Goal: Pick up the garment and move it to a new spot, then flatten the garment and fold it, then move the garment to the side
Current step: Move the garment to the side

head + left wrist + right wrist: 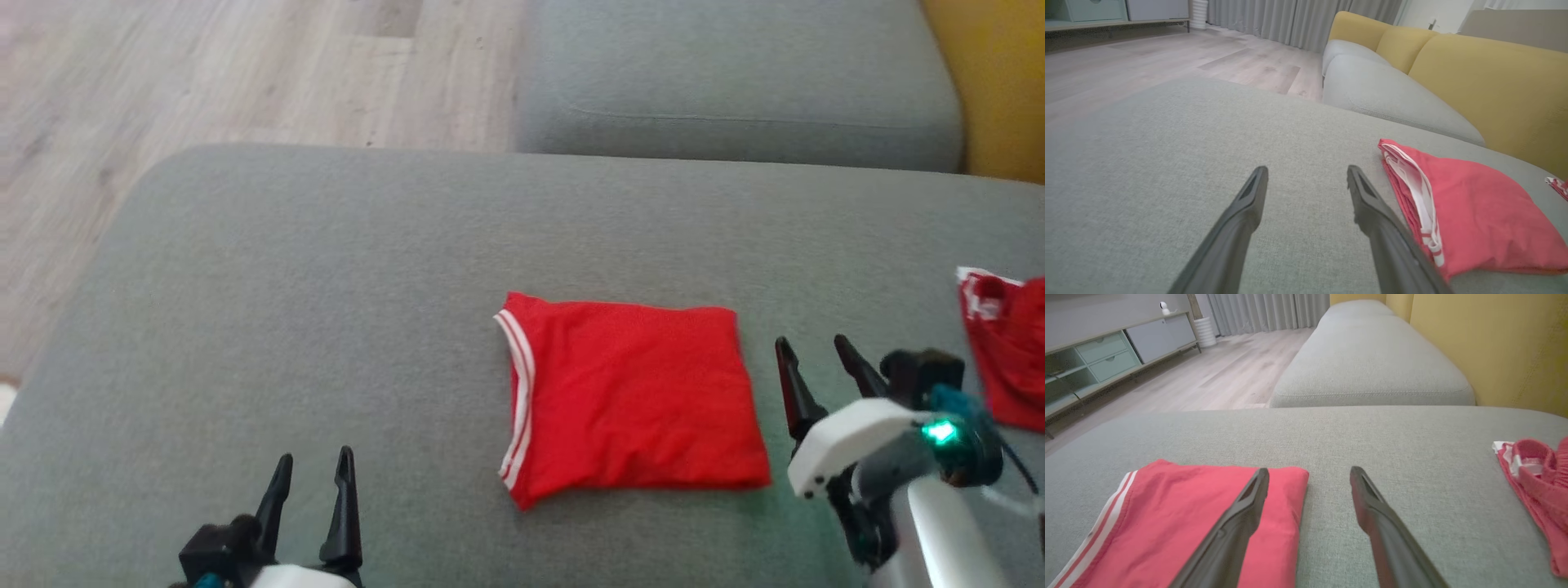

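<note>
The garment (633, 400) is red with white stripes along its left edge and lies folded into a flat rectangle on the grey cushion (286, 310). In the wrist views the same garment (1474, 216) (1180, 522) lies beside each gripper's fingers. My left gripper (314, 465) hovers open at the lower left, a good way left of the cloth, holding nothing. Just past the garment's right edge, my right gripper (812, 347) is open and empty too. The left gripper (1306, 175) and the right gripper (1309, 475) show spread fingers above bare cushion.
A second red cloth (1008, 351) (1539, 486) lies crumpled at the cushion's right edge. Another grey seat cushion (735, 82) sits beyond, with a yellow backrest (996, 82) at the right. Wooden floor (204, 73) lies past the cushion's left and far edges.
</note>
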Tool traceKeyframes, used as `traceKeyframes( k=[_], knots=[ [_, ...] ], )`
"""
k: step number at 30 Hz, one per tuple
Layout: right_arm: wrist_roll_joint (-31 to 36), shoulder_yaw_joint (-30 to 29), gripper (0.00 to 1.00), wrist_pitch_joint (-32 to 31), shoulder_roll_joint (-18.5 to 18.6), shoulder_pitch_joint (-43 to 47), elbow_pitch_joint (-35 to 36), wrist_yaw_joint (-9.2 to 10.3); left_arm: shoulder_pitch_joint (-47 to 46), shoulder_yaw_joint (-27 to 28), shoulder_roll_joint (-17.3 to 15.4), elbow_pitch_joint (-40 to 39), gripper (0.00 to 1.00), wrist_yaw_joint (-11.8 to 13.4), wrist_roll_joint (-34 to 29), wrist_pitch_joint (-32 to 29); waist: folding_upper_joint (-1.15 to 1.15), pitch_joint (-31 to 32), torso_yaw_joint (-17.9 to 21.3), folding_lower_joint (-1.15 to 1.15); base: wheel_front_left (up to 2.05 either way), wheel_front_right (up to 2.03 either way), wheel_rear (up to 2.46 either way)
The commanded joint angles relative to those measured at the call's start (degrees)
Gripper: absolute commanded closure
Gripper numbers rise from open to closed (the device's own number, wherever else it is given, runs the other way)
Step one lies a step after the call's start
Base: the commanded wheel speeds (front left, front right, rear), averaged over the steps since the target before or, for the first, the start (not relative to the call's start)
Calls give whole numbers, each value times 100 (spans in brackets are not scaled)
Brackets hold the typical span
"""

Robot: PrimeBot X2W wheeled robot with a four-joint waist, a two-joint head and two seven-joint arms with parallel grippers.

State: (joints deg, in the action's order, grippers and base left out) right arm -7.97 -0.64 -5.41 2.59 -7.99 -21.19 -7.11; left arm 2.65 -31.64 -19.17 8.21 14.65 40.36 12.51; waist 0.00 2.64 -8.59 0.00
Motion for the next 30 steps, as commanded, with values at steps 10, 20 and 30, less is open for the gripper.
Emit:
traceKeyframes(
  k=[10, 20, 30],
  knots=[
    [80, -190, 0, -577, 29, -714, -1149, -37, -288, 123, 4, -37, 0, -14, 12, 67, 0, -262, -635, 0, 0, 0, 0],
    [-441, 98, 43, -958, 29, -1013, -2046, -37, -293, 156, 54, 66, 0, -59, 8, 139, 0, -397, -733, 0, 0, 0, 0],
    [-267, 88, 100, -394, 37, -1549, -2076, -37, -351, 167, 57, 39, 0, -95, -42, 175, 0, -607, -157, 0, 0, 0, 0]
  ],
)
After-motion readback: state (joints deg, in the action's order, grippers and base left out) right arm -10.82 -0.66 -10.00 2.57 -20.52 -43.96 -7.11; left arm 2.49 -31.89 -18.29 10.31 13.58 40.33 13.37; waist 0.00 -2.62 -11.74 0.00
